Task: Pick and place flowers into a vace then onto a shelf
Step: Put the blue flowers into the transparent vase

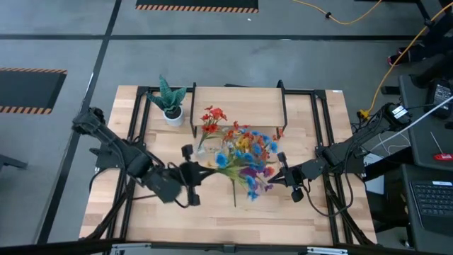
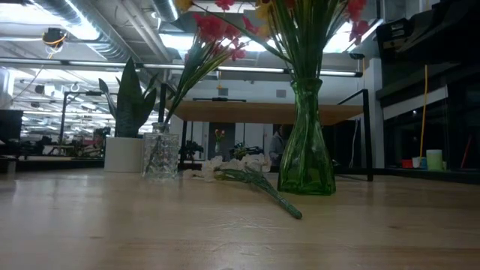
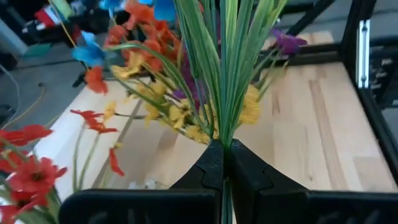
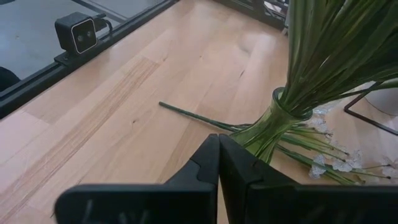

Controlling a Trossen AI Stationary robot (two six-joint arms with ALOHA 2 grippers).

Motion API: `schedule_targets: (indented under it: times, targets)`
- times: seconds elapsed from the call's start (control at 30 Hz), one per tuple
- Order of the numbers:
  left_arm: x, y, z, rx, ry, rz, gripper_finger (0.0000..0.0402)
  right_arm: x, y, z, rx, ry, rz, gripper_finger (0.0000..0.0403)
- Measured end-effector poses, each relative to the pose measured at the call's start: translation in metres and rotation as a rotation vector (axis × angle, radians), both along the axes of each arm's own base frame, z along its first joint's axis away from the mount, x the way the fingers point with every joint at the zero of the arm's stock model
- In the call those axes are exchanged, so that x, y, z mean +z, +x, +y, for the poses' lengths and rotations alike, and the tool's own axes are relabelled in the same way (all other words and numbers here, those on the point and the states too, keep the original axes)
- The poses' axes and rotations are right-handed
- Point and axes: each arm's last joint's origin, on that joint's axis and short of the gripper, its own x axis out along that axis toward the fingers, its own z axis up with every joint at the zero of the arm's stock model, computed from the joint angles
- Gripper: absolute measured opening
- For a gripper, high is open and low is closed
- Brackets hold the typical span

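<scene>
A green glass vase (image 2: pixel 306 154) stands on the table with many green stalks in it; it also shows in the right wrist view (image 4: pixel 271 127). The flowers (image 1: pixel 244 156), with blue, orange, yellow and purple blooms, spread above it. My left gripper (image 1: pixel 192 173) is just left of the bunch, shut on green stalks (image 3: pixel 225 93). My right gripper (image 1: pixel 282 174) is shut and empty, close to the vase on its right; it also shows in its own wrist view (image 4: pixel 218 142). The shelf (image 1: pixel 241 106) stands at the far side. My left gripper pinches a bundle of green stalks (image 3: pixel 224 142) between its two shut fingers, coming about level from the table's left. The stalks fan out beyond the fingertips with the blooms (image 3: pixel 186 118) at their far ends. These stalks stand in the vase.
A clear glass vase (image 2: pixel 160 154) with red flowers (image 1: pixel 211 117) stands left of the green one. A loose stem (image 2: pixel 262 189) and white blooms (image 4: pixel 329 163) lie on the table. A spiky plant in a white pot (image 1: pixel 172 103) stands far left. Black frame rails (image 1: pixel 320 127) border the table.
</scene>
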Motion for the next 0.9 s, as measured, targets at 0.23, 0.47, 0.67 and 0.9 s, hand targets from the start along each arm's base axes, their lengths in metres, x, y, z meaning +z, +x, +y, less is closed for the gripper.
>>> schedule_targets:
  times: [0.23,0.47,0.67,0.9]
  targets:
    - [-0.016,-0.035,0.031,-0.031,-0.008,-0.207,0.0003,0.000,0.000,0.000,0.000,0.000,0.001,0.0010]
    - [-0.058,-0.063,0.067,-0.045,0.079,-0.356,0.0003,0.000,0.000,0.000,0.000,0.000,0.001,0.0010]
    - [-0.077,-0.084,0.095,-0.084,0.065,-0.487,0.0003,0.000,0.000,0.000,0.000,0.000,0.000,0.0010]
    - [-0.102,-0.088,0.111,-0.070,0.037,-0.608,0.0003,0.000,0.000,0.000,0.000,0.000,0.000,0.0010]
